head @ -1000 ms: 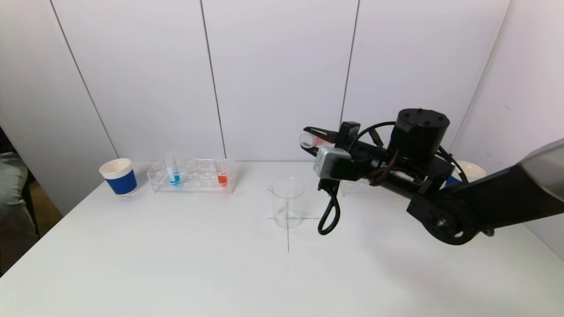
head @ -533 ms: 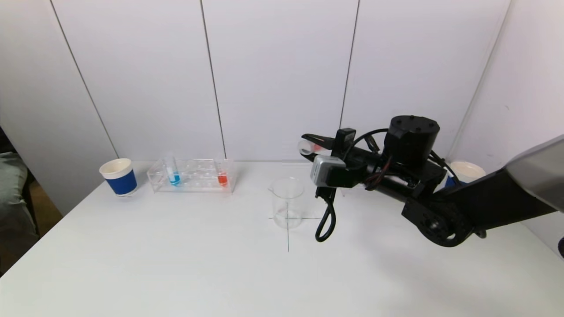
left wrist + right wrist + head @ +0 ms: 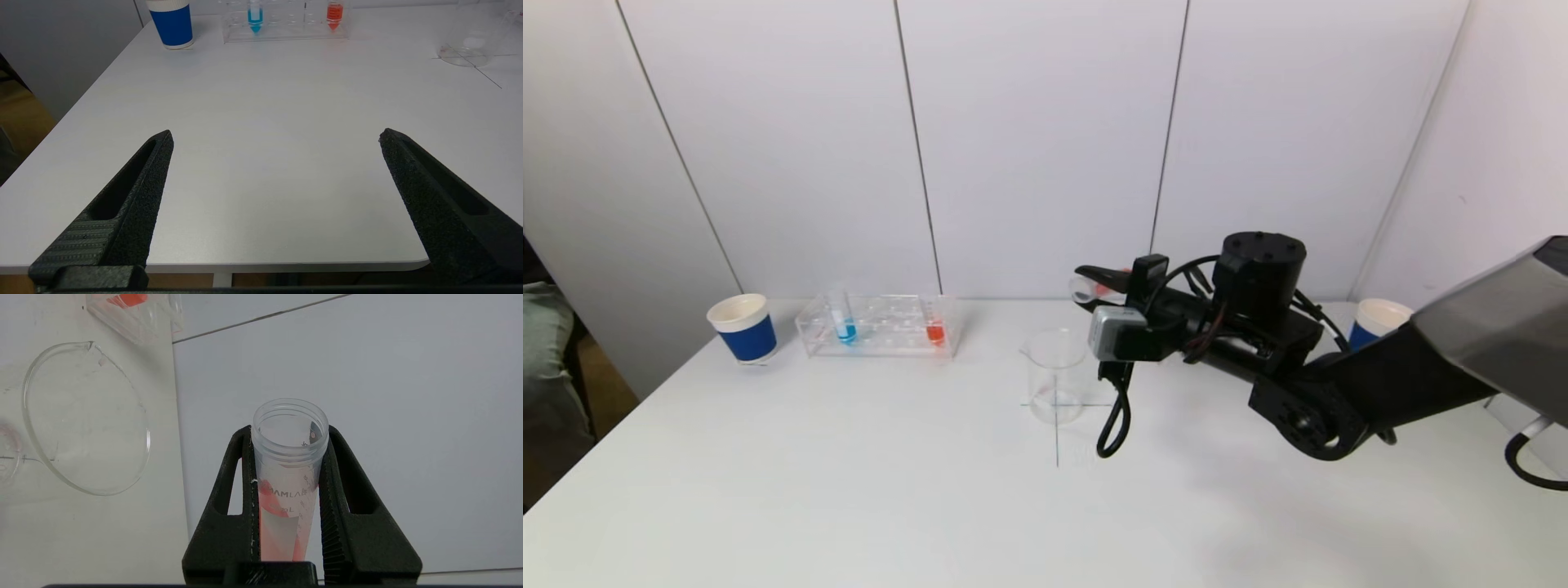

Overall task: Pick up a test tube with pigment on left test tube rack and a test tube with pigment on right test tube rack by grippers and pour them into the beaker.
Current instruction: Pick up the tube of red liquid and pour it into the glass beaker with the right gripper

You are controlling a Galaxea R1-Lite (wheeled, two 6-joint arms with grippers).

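The right tool (image 3: 288,486) clamps a light, slick plastic test tube (image 3: 289,457) just below its open rim, mid-frame; the left tool (image 3: 276,200) gapes empty over the bench (image 3: 261,122).

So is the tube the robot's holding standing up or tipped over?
Tipped over. The test tube lies nearly sideways in the right gripper, mouth towards the beaker.

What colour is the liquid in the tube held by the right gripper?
Red-orange, in the test tube; clearest in the right wrist view.
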